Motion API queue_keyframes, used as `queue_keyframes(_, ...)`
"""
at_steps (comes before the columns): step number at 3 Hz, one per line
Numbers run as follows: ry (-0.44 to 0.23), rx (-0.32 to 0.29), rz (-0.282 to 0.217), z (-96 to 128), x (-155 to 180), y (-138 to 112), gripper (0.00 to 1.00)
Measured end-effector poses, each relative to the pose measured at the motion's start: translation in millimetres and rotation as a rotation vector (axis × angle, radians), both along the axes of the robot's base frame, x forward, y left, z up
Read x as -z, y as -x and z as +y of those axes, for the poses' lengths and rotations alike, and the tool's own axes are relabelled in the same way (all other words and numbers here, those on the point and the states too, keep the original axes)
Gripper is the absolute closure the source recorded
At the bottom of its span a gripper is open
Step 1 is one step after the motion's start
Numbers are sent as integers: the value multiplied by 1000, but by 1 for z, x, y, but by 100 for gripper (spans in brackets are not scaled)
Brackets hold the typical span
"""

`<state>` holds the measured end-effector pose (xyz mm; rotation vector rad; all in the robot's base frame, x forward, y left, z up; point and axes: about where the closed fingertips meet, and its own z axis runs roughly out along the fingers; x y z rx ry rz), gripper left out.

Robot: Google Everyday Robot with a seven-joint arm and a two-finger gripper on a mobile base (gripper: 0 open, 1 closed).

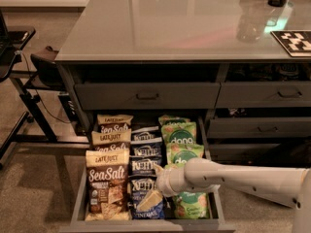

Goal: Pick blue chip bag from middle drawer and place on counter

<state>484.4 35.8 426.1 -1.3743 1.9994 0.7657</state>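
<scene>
- Sea Salt bags [108, 186] are occupying the middle drawer's [77, 213] left edge, out of the grasp path.
- Blue chip bag [141, 184] is lying at the front edge, centre row, within reach.
- Gripper [151, 198] is hanging over it, wide open.
- Counter surface [170, 28] is sitting above, awaiting the bag.

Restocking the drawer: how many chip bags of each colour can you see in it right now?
Brown Sea Salt bags: 3
Blue Kettle bags: 4
Green dang bags: 4
Total: 11
The gripper hangs over the front blue bag.
</scene>
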Motion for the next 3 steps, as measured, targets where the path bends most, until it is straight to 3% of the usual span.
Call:
queue_keyframes(1,-3,-1,5,1,2,0,17)
queue_keyframes(3,-3,-1,5,1,2,0,64)
